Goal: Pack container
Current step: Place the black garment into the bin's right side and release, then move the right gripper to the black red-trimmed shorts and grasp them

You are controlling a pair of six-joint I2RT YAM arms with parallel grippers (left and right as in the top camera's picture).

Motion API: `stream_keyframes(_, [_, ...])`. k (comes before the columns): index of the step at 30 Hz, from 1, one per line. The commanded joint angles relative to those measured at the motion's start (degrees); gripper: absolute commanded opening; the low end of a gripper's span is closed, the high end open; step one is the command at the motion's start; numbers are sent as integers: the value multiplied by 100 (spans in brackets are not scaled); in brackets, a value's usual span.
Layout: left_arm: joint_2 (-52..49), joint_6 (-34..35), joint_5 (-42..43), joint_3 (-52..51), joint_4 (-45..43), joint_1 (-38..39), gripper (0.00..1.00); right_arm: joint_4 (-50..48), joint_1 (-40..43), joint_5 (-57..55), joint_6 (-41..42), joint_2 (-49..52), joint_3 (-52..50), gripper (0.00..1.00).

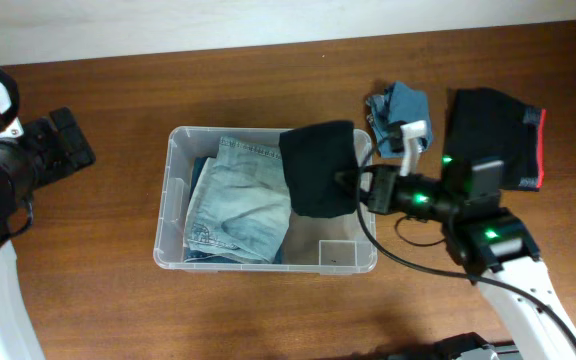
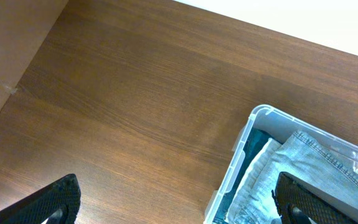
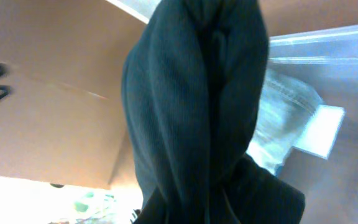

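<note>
At least three garments are in or over the container (image 1: 168,170), a clear plastic bin at the middle of the wooden surface (image 1: 88,260). Folded pale denim jeans (image 1: 236,205) lie inside it, filling its left and middle part. A black garment (image 1: 318,168) hangs over its right part and rim. The right fingers (image 1: 353,183) are clenched on that garment. In the right wrist view the dark cloth (image 3: 197,112) fills the frame and hides the fingers, with the bin wall (image 3: 328,50) and a white label (image 3: 319,130) behind it.

The left fingers (image 2: 51,199) stand spread wide with nothing between them, well to the left of the bin, whose near corner (image 2: 253,118) shows in that view.

Beyond the bin's right end a crumpled blue cloth (image 1: 403,103) lies on the surface. Just beside it is a black garment with red trim (image 1: 493,135).
</note>
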State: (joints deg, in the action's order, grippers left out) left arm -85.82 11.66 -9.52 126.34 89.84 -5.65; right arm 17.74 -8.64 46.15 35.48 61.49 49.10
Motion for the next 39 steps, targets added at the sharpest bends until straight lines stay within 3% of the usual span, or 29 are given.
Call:
stream_keyframes(1, [20, 72, -42, 9, 9, -26, 100, 92, -455, -1279, 400, 459, 79, 4])
stream_keyframes(12, [20, 72, -42, 9, 7, -26, 100, 59, -560, -1816, 396, 2544, 74, 6])
stream_keyframes(18, [20, 72, -42, 9, 9, -26, 100, -44, -560, -1869, 310, 2186, 81, 56])
stream_keyframes(19, [20, 72, -42, 9, 9, -26, 100, -4, -560, -1947, 225, 1888, 85, 69])
stream_keyframes(23, [20, 72, -42, 9, 9, -26, 100, 433, -461, -2677, 232, 935, 85, 78])
stream_keyframes(27, [20, 72, -42, 9, 7, -26, 100, 922, 378, -2883, 70, 267, 85, 87])
stream_keyframes(31, [20, 72, -42, 9, 7, -26, 100, 1257, 1412, -2806, -17, 262, 85, 89])
stream_keyframes(39, [17, 72, -42, 9, 9, -26, 100, 953, 4459, -2122, -815, 898, 85, 89])
